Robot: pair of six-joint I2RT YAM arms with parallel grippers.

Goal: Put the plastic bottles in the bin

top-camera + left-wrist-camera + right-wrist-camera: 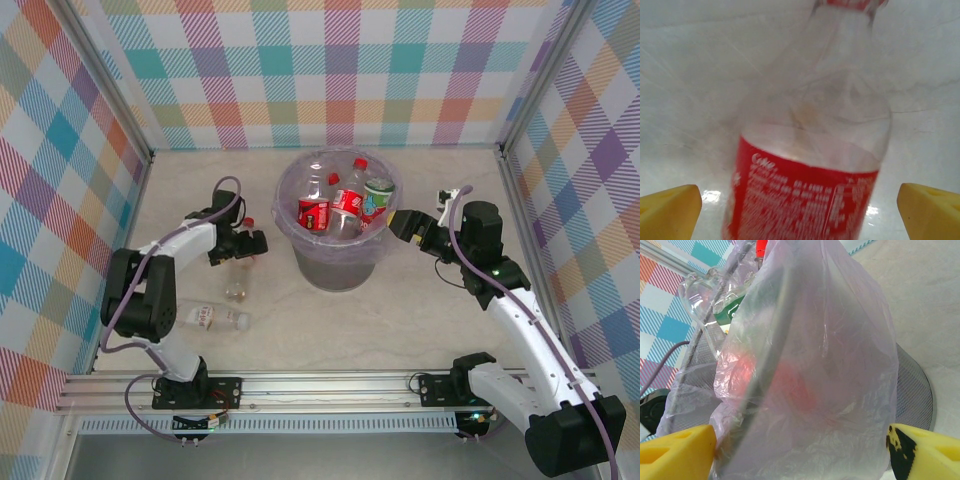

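Plastic bottles not yet binned lie at the left of the counter (400, 320): a clear one (210, 318) on its side near the left arm's base, and a red-labelled one (810, 150) just beyond it. That one is framed between the spread fingers (670, 212) of the left end effector (800, 210), which is released and apparently lined up for a grasp. In the middle the bin (335, 270) holds several bottles (345, 205), and at its right rim the right end effector (400, 225) sits released and grasping nothing, flanking the lavender bag (840, 340), likely to steady the bin.
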